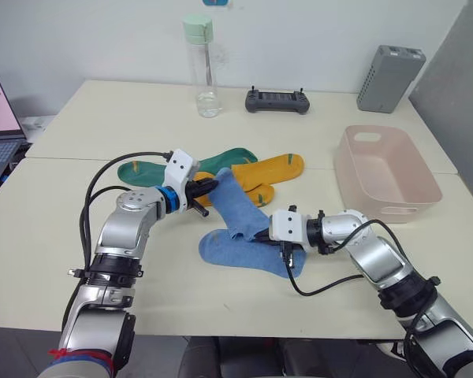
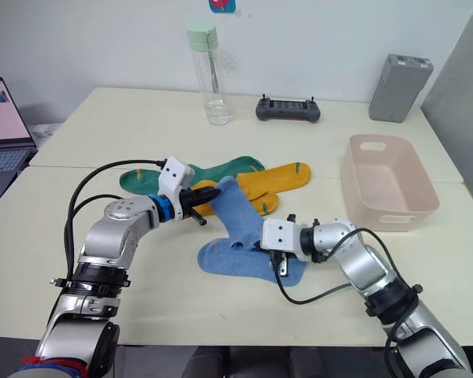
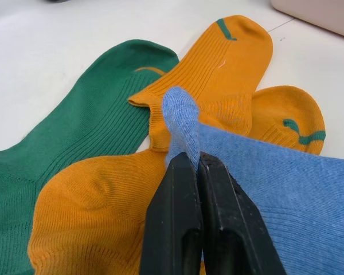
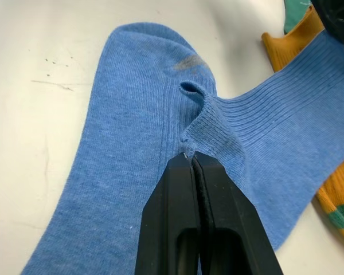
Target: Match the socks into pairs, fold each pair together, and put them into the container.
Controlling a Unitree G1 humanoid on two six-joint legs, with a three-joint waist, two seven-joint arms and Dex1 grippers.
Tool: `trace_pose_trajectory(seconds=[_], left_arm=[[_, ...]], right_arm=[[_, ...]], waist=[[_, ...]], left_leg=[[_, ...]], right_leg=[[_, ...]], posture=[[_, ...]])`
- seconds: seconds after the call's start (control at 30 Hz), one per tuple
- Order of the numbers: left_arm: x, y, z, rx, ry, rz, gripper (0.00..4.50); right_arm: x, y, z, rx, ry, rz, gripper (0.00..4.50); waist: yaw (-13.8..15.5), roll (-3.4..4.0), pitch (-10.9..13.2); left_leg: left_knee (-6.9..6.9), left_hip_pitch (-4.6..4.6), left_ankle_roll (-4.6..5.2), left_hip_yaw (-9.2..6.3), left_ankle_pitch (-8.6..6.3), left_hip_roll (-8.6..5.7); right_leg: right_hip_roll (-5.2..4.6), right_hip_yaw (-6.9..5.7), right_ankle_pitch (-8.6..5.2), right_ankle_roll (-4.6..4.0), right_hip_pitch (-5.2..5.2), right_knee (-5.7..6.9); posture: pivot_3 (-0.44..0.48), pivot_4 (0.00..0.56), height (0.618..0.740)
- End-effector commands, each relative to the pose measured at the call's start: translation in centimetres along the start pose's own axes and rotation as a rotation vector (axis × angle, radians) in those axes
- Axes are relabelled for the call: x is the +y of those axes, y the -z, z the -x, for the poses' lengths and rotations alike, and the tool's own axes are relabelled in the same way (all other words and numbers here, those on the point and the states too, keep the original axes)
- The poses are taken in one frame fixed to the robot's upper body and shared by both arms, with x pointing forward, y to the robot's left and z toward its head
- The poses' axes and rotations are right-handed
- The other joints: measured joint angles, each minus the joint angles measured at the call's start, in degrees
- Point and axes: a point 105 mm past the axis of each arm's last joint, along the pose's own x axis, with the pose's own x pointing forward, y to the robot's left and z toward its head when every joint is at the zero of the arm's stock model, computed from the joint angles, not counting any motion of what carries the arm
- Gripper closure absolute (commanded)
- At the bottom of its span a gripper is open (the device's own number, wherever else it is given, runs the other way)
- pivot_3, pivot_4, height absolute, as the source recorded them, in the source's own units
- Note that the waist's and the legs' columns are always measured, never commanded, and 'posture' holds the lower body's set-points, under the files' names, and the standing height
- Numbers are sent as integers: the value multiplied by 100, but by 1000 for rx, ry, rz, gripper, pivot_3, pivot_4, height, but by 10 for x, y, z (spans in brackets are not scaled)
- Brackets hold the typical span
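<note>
A clear water bottle [image 1: 206,69] with a pale green cap stands upright near the far edge of the cream counter [image 1: 79,228]. Just beside it, toward the far right corner, lies a black handheld controller [image 1: 277,100]. A grey ribbed box [image 1: 389,77] stands upright at that far right corner. An open laptop [image 1: 0,126] sits beyond the counter's left edge.

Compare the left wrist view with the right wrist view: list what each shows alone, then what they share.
Left wrist alone: two green socks, the left gripper shut on a blue sock's edge, and a corner of the pink container.
Right wrist alone: the right gripper shut on a fold of blue sock over the other blue sock.
Shared: blue sock fabric and yellow socks.
</note>
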Motion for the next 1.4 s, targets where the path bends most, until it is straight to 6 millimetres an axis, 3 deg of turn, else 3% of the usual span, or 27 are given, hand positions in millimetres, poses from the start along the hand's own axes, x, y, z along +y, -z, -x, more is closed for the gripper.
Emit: trace_pose_trajectory(seconds=[0.03, 0.17, 0.33, 0.57, 0.87, 1.0, 1.07, 1.17, 1.37, 1.4], left_arm=[[2, -14, 16, -57, -11, 1, 4500], [-3, -12, 41, -96, -18, 139, 4500], [-41, -1, 57, -101, -17, 302, 4500], [-73, 16, 61, -95, -86, 408, 4500], [-78, 33, 71, -28, -97, 406, 4500], [-84, 36, 72, -32, -84, 459, 3583], [-83, 34, 74, -47, -80, 473, 2922], [-69, 33, 81, -54, -102, 462, 1943], [-34, 26, 95, -65, -78, 409, 8], [-24, 26, 94, -59, -101, 386, 0]], right_arm=[[-6, -11, 20, -21, 32, 67, 4453], [-8, -1, 50, 53, 42, 158, 4453], [-9, 2, 74, 51, 70, 179, 4453], [6, 14, 69, 46, 35, 131, 4453], [8, 22, 71, 62, 44, 117, 4453], [4, 21, 73, 64, 61, 123, 4500], [5, 22, 74, 61, 73, 98, 4500], [9, 26, 79, 62, 75, 34, 3825], [7, 22, 97, 36, 152, -151, 1722], [-1, 21, 99, 5, 223, -234, 1354]], waist=[[-1, 0, 0], [-4, 0, 0], [-17, 0, 0], [-28, -2, 1], [-36, -2, 1], [-32, -2, 1], [-32, -2, 1], [-32, -3, 1], [-32, -2, 1], [-32, -3, 1]], left_leg=[[0, 0, 0, 0, 0, 0], [-6, -1, -1, 4, -2, 0], [-13, 3, -1, 1, -1, 1], [23, 25, 0, -5, -1, 0], [42, 29, 0, 8, -1, -3], [36, 28, 1, 10, -1, -2], [34, 28, 1, 9, -2, -2], [34, 28, 1, 9, -2, -2], [34, 27, 0, 12, -2, -2], [35, 27, 0, 13, -2, -2]], right_leg=[[0, 0, 0, 0, 0, 0], [-4, 2, -1, -1, 0, -4], [-4, 1, -2, -2, 3, -4], [-4, 4, -8, 32, 36, -4], [-6, 28, -13, 15, 37, -9], [-6, 27, -18, 6, 33, -9], [-6, 26, -19, 5, 33, -9], [-6, 26, -20, 2, 33, -9], [-6, 28, -22, 0, 20, -9], [-6, 29, -22, 0, 5, -9]], posture=[[0, 150, 740], [0, 150, 740], [0, 150, 740], [0, 150, 740], [0, 150, 740], [0, 150, 740], [0, 150, 740], [0, 150, 740], [0, 150, 740], [0, 150, 740]])
